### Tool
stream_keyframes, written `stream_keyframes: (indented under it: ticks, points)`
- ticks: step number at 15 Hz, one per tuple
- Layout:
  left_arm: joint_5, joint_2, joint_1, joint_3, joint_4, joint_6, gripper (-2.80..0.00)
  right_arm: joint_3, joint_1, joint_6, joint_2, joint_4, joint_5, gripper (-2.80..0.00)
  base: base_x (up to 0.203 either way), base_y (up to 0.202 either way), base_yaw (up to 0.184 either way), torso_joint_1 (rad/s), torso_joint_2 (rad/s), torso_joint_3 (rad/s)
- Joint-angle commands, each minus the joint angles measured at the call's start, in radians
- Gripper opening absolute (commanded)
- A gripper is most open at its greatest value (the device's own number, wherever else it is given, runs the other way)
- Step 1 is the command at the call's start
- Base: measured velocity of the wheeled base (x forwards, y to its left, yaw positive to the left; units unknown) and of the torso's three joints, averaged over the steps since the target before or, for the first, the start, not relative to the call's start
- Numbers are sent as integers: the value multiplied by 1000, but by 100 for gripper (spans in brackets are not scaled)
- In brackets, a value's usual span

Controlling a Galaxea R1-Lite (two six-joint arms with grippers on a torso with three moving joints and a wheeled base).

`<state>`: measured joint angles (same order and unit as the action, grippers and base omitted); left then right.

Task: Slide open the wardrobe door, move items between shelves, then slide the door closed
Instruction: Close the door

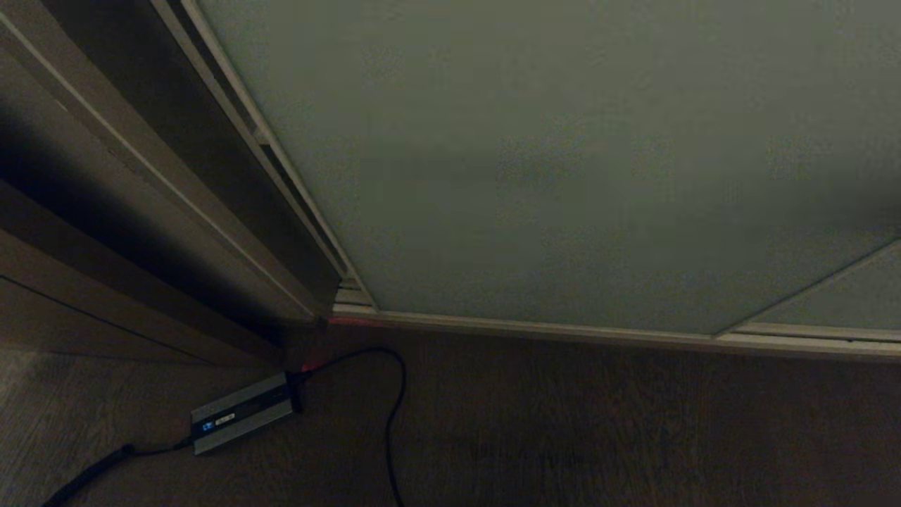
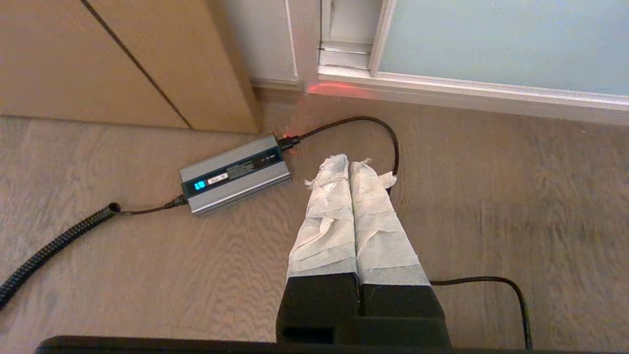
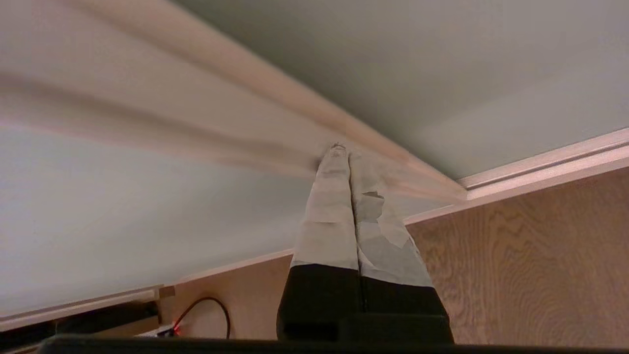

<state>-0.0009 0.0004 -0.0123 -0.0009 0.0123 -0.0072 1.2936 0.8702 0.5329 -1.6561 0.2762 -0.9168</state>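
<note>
The sliding wardrobe door [image 1: 563, 155] is a pale grey-green panel with a thin cream frame, and it fills most of the head view. It covers most of the opening, so the items and the shelves are hidden behind it. My right gripper [image 3: 346, 153] is shut and empty. Its taped tips point at the blurred cream frame strip [image 3: 275, 83] where two door panels meet; whether they touch it I cannot tell. My left gripper [image 2: 350, 162] is shut and empty, hanging low over the wooden floor in front of the door's bottom corner [image 2: 491, 39]. Neither arm shows in the head view.
A grey charger box [image 1: 243, 412] with a lit blue display lies on the floor by the door's left corner, and its black cable [image 2: 388, 137] loops toward the track. A brown wood side panel [image 1: 141, 211] stands to the left. The cream floor track [image 1: 563, 327] runs along the door's foot.
</note>
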Motion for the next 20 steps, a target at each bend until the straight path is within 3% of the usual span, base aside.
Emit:
stream_keyframes:
  ticks: [1, 9, 11, 13, 14, 16, 18, 20]
  points:
    - [-1, 0, 0, -1, 0, 0, -280, -37, -14, 2, 55, 3, -10, -280, 0, 0, 0, 0, 0, 0]
    - [0, 0, 0, 1, 0, -1, -280, -175, -41, -19, 207, 7, -17, -280, 0, 0, 0, 0, 0, 0]
    - [-1, 0, 0, -1, 0, 0, -280, -257, -41, -85, 315, -1, -14, -280, 0, 0, 0, 0, 0, 0]
    - [-1, 0, 0, 1, 0, -2, -280, -302, -47, -206, 419, -79, 14, -280, 0, 0, 0, 0, 0, 0]
    - [-1, 0, 0, 1, 0, -1, -280, -296, -53, -260, 454, -182, 49, -280, 0, 0, 0, 0, 0, 0]
    - [-1, 0, 0, -1, 0, 0, -280, -283, -119, -412, 526, -362, 211, -280, 0, 0, 0, 0, 0, 0]
    - [0, 0, 0, -1, 0, 0, -280, -307, -252, -486, 596, -421, 382, -280, 0, 0, 0, 0, 0, 0]
    - [-1, 0, 0, -1, 0, -1, -280, -385, -435, -510, 701, -436, 543, -280, 0, 0, 0, 0, 0, 0]
